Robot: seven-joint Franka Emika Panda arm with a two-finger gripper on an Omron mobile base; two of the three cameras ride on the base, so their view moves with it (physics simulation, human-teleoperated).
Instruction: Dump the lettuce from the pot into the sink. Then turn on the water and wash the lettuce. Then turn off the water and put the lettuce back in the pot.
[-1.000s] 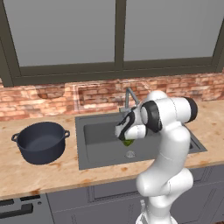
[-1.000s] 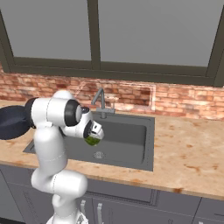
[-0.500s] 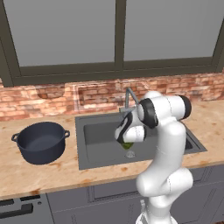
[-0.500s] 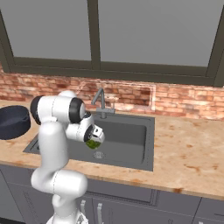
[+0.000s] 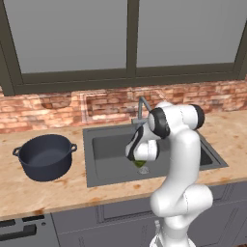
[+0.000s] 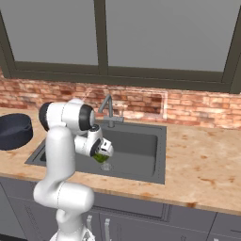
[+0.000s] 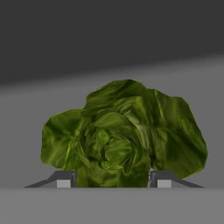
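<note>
My gripper [image 7: 111, 179] is shut on the lettuce [image 7: 122, 135], a ruffled green bunch that sits between the two fingertips. From the base, the lettuce [image 5: 141, 165] hangs under the hand [image 5: 139, 159] over the middle of the dark grey sink [image 5: 108, 149], just above the round drain [image 5: 143, 170]. The right base view has the same lettuce [image 6: 99, 157] low over the sink [image 6: 139, 146]. The dark pot [image 5: 46, 157] stands upright on the counter left of the basin, and nothing can be seen inside it. Its edge [image 6: 14, 132] also appears at the far left.
A grey faucet [image 5: 141, 108] rises behind the basin, right behind the hand; no water runs from it. Brick wall and windows close the back. Beige counter [image 5: 226, 135] stretches right of the sink and around the pot.
The hand with the lettuce has sunk a little lower toward the sink floor. The grip and the pot are unchanged.
</note>
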